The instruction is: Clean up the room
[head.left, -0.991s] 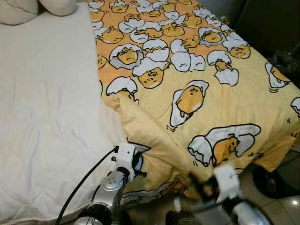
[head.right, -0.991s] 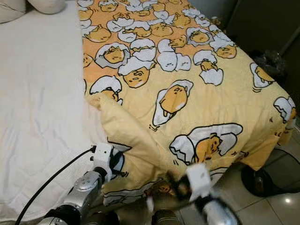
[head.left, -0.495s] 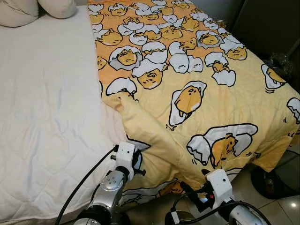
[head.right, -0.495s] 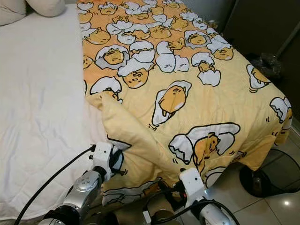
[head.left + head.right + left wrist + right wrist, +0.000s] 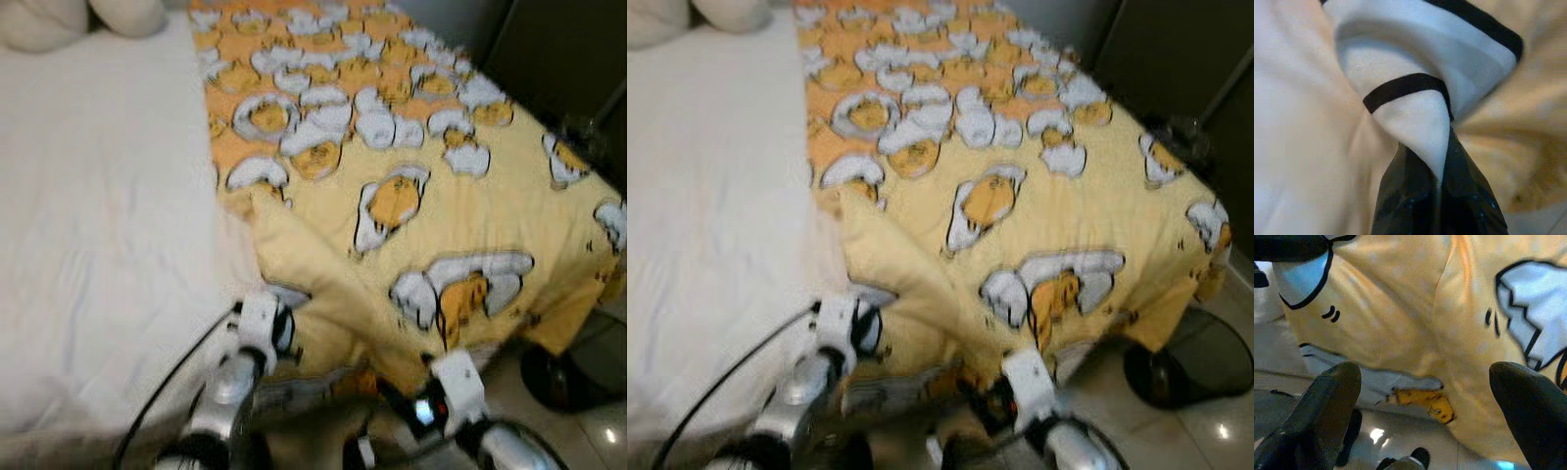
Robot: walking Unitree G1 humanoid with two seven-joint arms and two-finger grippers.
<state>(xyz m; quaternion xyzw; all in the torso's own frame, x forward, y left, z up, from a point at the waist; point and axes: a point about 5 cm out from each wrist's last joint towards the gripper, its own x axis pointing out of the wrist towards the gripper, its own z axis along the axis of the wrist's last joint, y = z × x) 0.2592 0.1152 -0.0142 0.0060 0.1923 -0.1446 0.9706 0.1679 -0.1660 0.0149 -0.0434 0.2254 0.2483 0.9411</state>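
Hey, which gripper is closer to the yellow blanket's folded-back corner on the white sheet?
Left. The left gripper is shut on a fold of the yellow blanket just below the folded-back corner. The right gripper hangs open at the blanket's foot edge, farther away.

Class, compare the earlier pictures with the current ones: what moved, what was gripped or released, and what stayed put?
The right gripper, blurred under the blanket's hanging edge a second ago, has drawn back slightly and now hangs open before the yellow blanket. The left gripper stays shut on a blanket fold. The blanket and white sheet lie as before.
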